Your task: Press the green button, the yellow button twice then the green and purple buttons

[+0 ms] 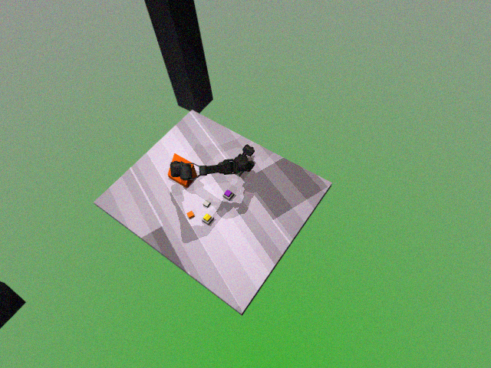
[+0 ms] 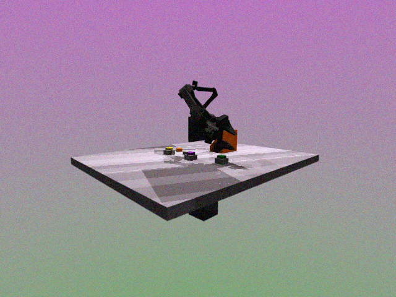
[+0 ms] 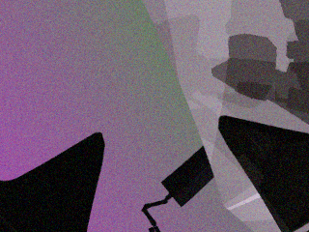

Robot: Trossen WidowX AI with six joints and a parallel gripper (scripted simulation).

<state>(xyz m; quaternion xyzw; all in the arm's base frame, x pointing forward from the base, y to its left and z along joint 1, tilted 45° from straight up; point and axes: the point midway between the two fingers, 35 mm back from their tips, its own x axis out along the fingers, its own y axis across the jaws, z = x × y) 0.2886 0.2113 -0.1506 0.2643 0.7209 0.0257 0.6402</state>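
The green button [image 2: 221, 158] stands on its grey base in the exterior view; in the top view the arm hides it. The purple button [image 1: 228, 193] [image 2: 190, 154] stands near the middle of the table. The yellow button [image 1: 207, 218] [image 2: 168, 149] stands beyond it, farther from the arm. My gripper [image 2: 234, 140] [image 3: 162, 130] is open and empty, tilted sideways above the table and behind the green button in the exterior view. No button shows between the fingers in the wrist view. In the top view the fingers are hard to make out.
An orange block [image 1: 190, 215] [image 2: 179, 149] lies beside the yellow button. A small pale block [image 1: 206, 203] lies between the orange block and the purple button. The orange plate [image 1: 186, 182] is at the arm's base. The table edge [image 2: 118, 187] runs along the front.
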